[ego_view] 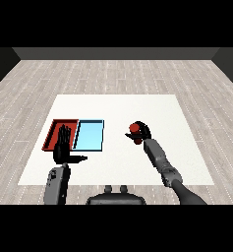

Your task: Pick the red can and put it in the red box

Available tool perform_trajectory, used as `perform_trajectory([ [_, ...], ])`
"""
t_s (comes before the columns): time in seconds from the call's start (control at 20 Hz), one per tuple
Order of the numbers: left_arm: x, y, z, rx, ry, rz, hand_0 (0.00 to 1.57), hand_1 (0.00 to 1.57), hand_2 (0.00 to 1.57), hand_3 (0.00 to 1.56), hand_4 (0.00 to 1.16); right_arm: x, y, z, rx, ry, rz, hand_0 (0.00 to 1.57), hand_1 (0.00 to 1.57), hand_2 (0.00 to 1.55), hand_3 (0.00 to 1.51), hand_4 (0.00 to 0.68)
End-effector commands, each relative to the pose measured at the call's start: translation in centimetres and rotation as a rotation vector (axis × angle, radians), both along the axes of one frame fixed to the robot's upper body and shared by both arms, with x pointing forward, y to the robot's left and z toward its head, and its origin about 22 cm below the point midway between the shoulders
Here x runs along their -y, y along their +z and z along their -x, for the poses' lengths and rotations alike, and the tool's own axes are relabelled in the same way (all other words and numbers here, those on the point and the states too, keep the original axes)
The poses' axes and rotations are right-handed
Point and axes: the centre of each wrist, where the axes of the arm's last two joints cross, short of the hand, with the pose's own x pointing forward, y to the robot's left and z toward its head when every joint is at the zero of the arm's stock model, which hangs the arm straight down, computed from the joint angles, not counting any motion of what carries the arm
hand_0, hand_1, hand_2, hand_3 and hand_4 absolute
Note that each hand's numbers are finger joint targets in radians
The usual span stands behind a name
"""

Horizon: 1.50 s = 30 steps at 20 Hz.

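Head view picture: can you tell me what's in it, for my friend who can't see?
The robot's right hand is curled round a red can over the right side of a white table. To the left, a red tray and a light blue tray lie side by side, and the left hand reaches over the red tray, fingers straight.

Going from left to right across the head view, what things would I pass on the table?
Red tray with the left hand over it → blue tray → red can held in the right hand.
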Motion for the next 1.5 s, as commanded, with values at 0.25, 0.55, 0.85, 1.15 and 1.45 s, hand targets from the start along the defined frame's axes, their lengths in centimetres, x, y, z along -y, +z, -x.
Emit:
perform_trajectory([
  [0.25,1.2,0.3,-0.1,0.017,-0.011,-0.006,0.00,0.00,0.00,0.00,0.00,1.8,5.1,-1.8,0.161,-0.019,-0.029,1.55,1.55,1.46,1.38,0.581],
  [0.55,2.4,0.4,1.0,0.000,-0.020,-0.044,0.00,0.00,0.00,0.00,0.00,1.7,5.8,0.8,0.237,-0.026,-0.028,1.52,1.52,1.46,1.38,0.608],
  [0.85,4.5,2.6,0.0,-0.029,-0.145,-0.037,0.00,0.00,0.00,0.00,0.00,4.0,9.4,2.3,0.379,-0.002,-0.120,1.48,1.48,1.44,1.40,0.631],
  [1.15,5.3,4.4,-0.6,-0.044,-0.141,-0.058,0.00,0.00,0.00,0.00,0.00,-2.9,11.9,5.2,0.436,-0.018,-0.123,1.45,1.45,1.41,1.38,0.636],
  [1.45,9.6,3.8,-2.3,-0.106,-0.176,-0.134,0.00,0.00,0.00,0.00,0.00,-7.5,12.6,6.6,0.449,-0.009,-0.126,1.44,1.44,1.41,1.38,0.622],
])
